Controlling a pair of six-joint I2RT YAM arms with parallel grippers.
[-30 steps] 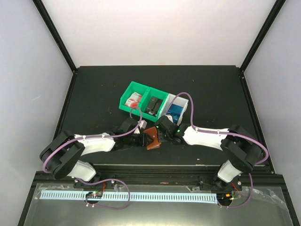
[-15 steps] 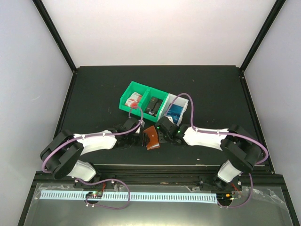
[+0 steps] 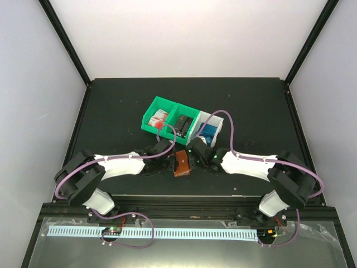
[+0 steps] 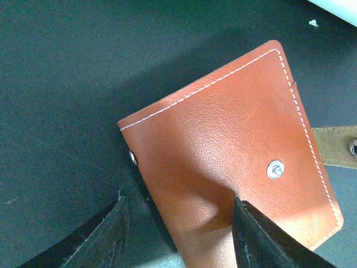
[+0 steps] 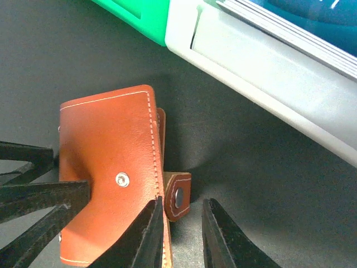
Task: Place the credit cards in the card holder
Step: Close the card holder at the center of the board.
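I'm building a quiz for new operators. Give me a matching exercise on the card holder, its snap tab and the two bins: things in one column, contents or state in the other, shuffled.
Things:
1. card holder
2. snap tab
3. green bin
4. white bin

States:
A. holds blue cards
B. unfastened, sticking out from the edge
C. folded, snap stud facing up
D. holds red-and-white cards and black cards

Pairs: 1-C, 2-B, 3-D, 4-A
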